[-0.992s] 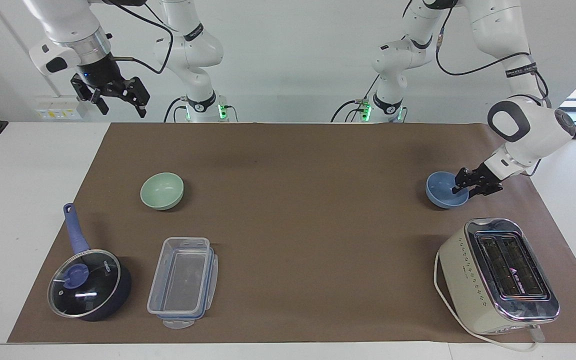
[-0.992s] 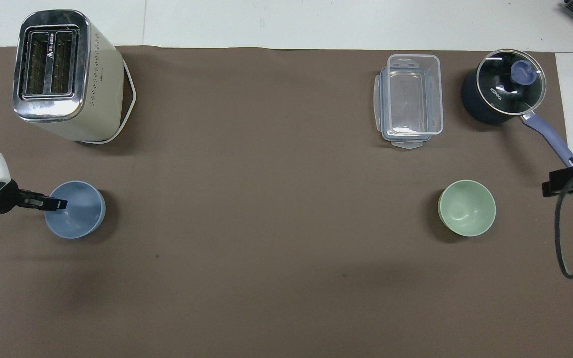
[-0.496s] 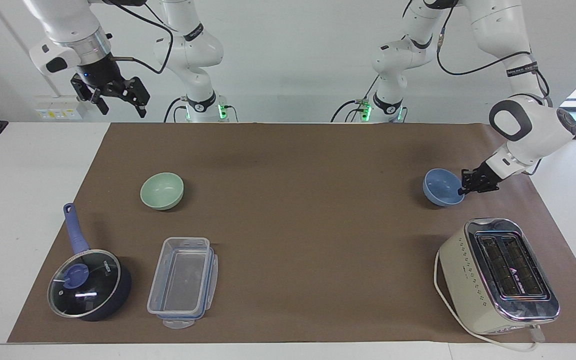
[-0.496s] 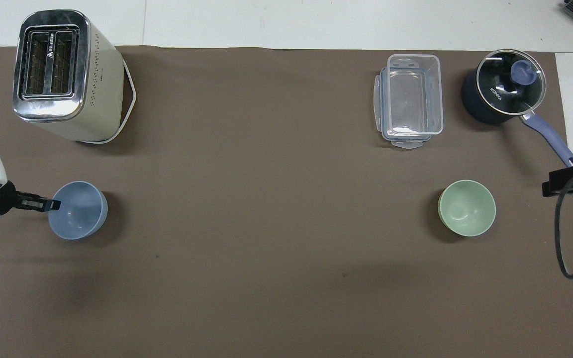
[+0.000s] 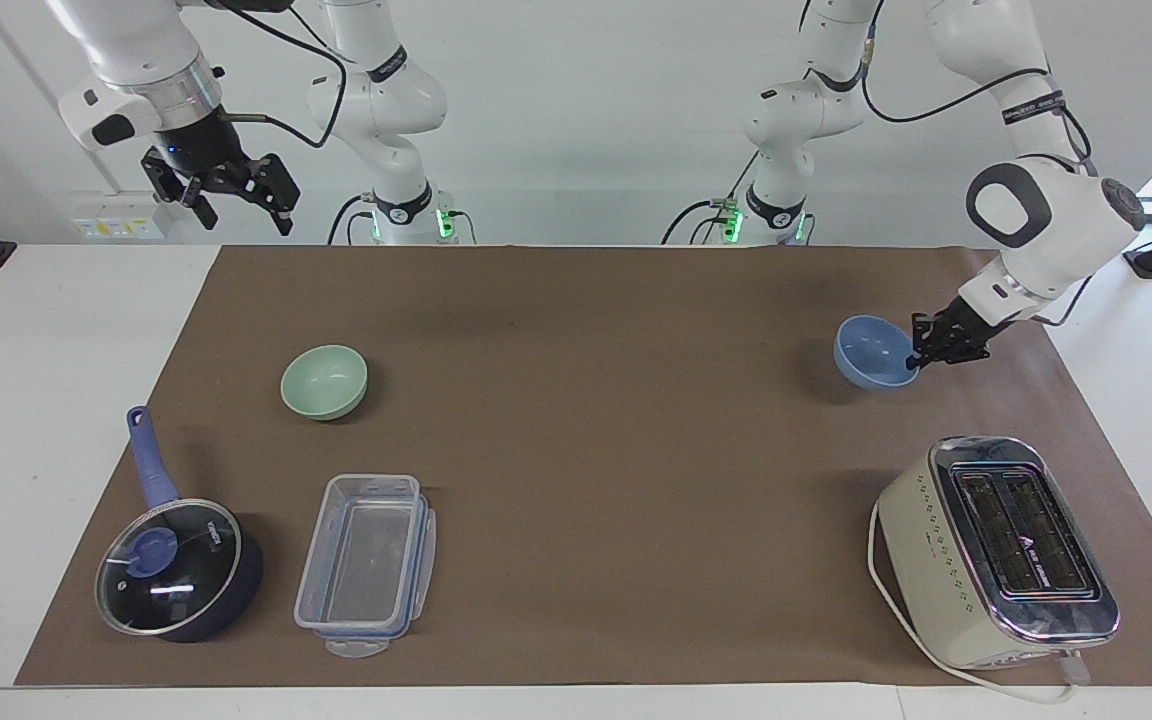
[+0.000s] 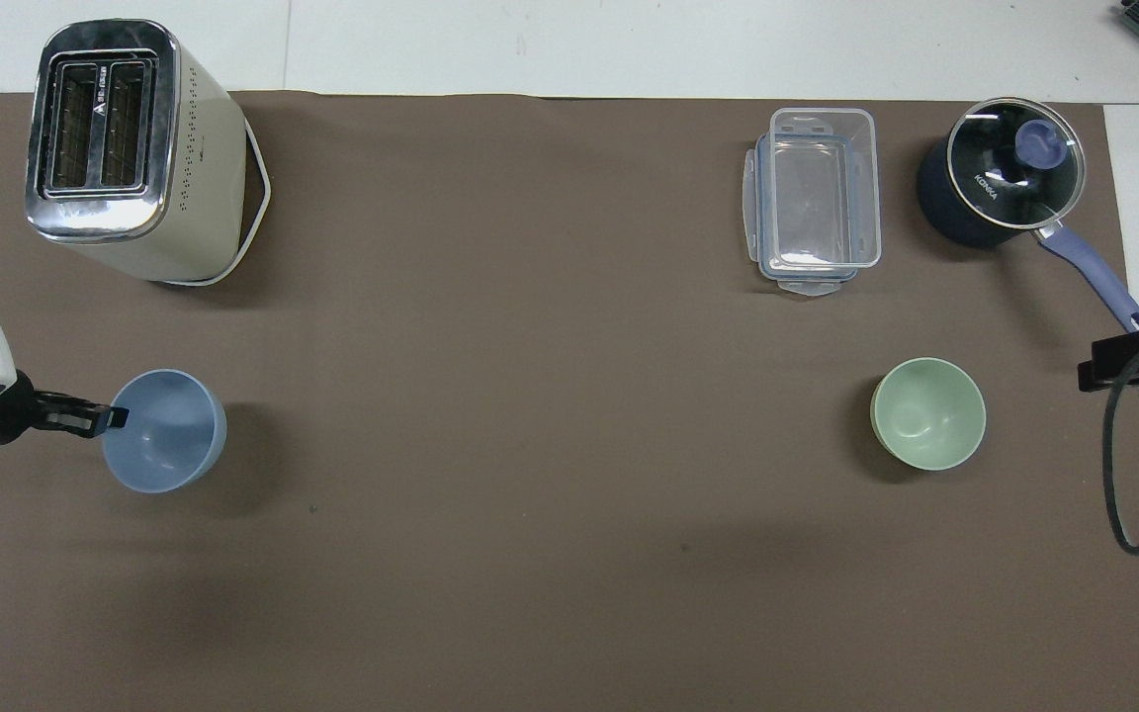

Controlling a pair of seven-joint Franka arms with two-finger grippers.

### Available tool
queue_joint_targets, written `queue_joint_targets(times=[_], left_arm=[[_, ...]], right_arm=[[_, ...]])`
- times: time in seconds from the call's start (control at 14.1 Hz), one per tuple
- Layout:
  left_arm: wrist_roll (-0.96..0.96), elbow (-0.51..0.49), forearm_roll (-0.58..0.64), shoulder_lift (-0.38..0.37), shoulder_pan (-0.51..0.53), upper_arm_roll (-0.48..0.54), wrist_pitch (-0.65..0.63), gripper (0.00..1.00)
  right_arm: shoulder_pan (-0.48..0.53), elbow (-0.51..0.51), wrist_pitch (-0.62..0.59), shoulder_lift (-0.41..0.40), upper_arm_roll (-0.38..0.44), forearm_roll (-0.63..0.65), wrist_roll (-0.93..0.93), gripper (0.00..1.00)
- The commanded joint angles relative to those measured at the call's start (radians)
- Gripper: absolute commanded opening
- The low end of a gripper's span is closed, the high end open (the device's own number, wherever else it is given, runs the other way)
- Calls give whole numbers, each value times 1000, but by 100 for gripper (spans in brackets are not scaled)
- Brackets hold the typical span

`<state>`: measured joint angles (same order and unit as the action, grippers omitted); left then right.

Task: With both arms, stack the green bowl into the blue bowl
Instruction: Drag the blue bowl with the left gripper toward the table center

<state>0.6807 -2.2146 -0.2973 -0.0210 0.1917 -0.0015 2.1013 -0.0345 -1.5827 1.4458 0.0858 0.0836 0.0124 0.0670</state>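
Note:
The blue bowl (image 5: pixel 871 348) hangs tilted just above the mat at the left arm's end of the table. My left gripper (image 5: pixel 919 358) is shut on its rim, on the side toward the table's end. In the overhead view the blue bowl (image 6: pixel 166 430) and the left gripper (image 6: pixel 115 419) show the same grip. The green bowl (image 5: pixel 324 380) stands upright on the mat at the right arm's end, and also shows in the overhead view (image 6: pixel 928 412). My right gripper (image 5: pixel 241 210) waits open, high over the table's edge at the right arm's end, and also shows in the overhead view (image 6: pixel 1123 361).
A cream toaster (image 5: pixel 996 545) stands farther from the robots than the blue bowl. A clear plastic container (image 5: pixel 366 560) and a dark-blue lidded saucepan (image 5: pixel 176 570) stand farther out than the green bowl. A brown mat (image 5: pixel 596 440) covers the table.
My left gripper has closed on the blue bowl's rim, lifted it off the mat and carried it a little toward the table's middle. The right arm and the green bowl have not moved.

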Motion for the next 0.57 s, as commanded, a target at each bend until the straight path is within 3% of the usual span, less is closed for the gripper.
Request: queue_joint_targets(times=[0.0, 0.5], left_arm=[[-108, -65, -13, -59, -101, 9, 16, 0], [-523, -69, -5, -50, -389, 8, 110, 0]], right_arm=[[-1, 1, -5, 6, 4, -3, -21, 100], [-1, 1, -5, 6, 4, -3, -21, 100]])
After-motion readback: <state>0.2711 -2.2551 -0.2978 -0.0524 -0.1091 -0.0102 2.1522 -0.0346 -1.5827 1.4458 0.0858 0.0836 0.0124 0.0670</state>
